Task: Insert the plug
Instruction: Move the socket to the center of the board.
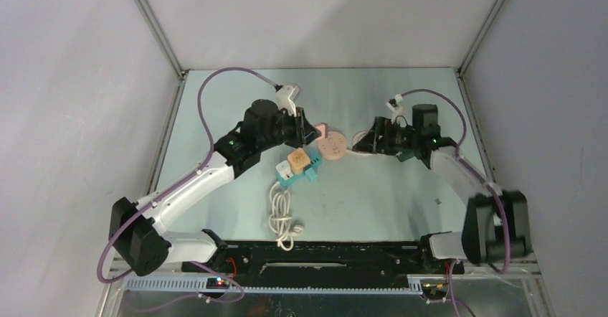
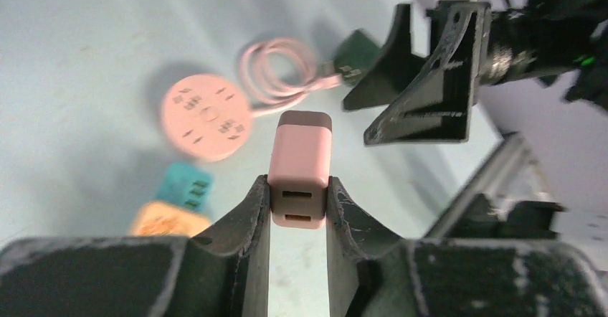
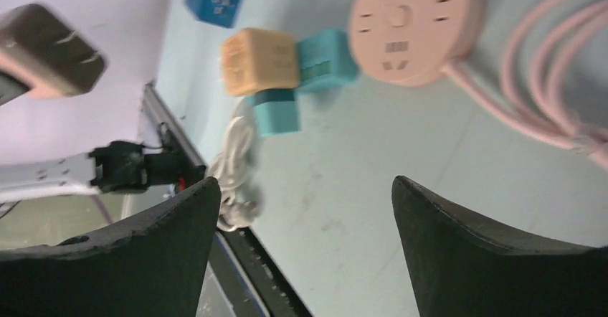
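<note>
Pink plug [image 2: 301,159] is pinched in left claw [image 2: 299,194], near the round pink socket [image 2: 206,116] on the tabletop [image 1: 373,195]. Right claw [image 3: 305,184] is spread, empty. Insertion is not yet done; alignment and pressing remain.

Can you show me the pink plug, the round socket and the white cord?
Pink plug [image 2: 301,166]: left wrist view, upper face.
Round socket [image 2: 206,116]: left wrist view, centre.
White cord [image 1: 284,224]: top view, coil.

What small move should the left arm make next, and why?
Probably lower the pink plug toward the round pink socket: the left gripper clamps the plug, apart from the socket, and the right gripper stands open, holding nothing.
</note>
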Controlling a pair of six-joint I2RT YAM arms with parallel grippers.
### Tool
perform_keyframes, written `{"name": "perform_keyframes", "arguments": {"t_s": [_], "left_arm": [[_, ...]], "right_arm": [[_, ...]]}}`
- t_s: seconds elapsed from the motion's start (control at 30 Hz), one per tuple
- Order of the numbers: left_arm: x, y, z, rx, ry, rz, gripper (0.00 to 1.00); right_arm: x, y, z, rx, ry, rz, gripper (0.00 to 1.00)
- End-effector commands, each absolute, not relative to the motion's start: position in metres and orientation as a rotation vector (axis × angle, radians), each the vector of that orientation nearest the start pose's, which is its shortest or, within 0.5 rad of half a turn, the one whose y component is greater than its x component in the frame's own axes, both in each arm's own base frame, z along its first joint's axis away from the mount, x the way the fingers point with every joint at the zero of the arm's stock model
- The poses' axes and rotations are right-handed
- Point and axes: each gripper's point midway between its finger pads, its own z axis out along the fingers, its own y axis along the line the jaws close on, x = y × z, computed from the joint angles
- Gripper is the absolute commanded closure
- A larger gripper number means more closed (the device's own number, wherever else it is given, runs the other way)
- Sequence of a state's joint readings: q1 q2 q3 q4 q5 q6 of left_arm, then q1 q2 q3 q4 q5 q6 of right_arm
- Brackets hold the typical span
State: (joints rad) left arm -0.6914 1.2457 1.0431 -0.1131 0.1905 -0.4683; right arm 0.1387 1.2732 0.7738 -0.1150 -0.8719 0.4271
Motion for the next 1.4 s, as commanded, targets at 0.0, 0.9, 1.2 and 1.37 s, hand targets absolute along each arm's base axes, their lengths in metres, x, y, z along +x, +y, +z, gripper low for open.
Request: {"name": "perform_keyframes", "arguments": {"t_s": [0.0, 0.9, 1.2, 1.37], "left_arm": [[0.303, -0.261, 0.238, 0.396, 2.102, -0.602, 1.00], [0.318, -0.257, 0.242, 0.369, 2.120, -0.571, 1.00], [0.323, -0.262, 0.243, 0.355, 2.147, -0.581, 1.00], [0.327, -0.261, 0.247, 0.372, 2.118, -0.563, 1.00]], "right_arm": [[0.326, 0.181, 0.135, -0.266, 2.338, 1.031, 0.11], [0.322, 0.188, 0.016, -0.361, 2.745, 0.804, 0.36], [0.279, 0.169, 0.016, -0.346, 2.817, 0.696, 0.54], [0.268, 0.170, 0.040, -0.373, 2.776, 0.654, 0.59]]}}
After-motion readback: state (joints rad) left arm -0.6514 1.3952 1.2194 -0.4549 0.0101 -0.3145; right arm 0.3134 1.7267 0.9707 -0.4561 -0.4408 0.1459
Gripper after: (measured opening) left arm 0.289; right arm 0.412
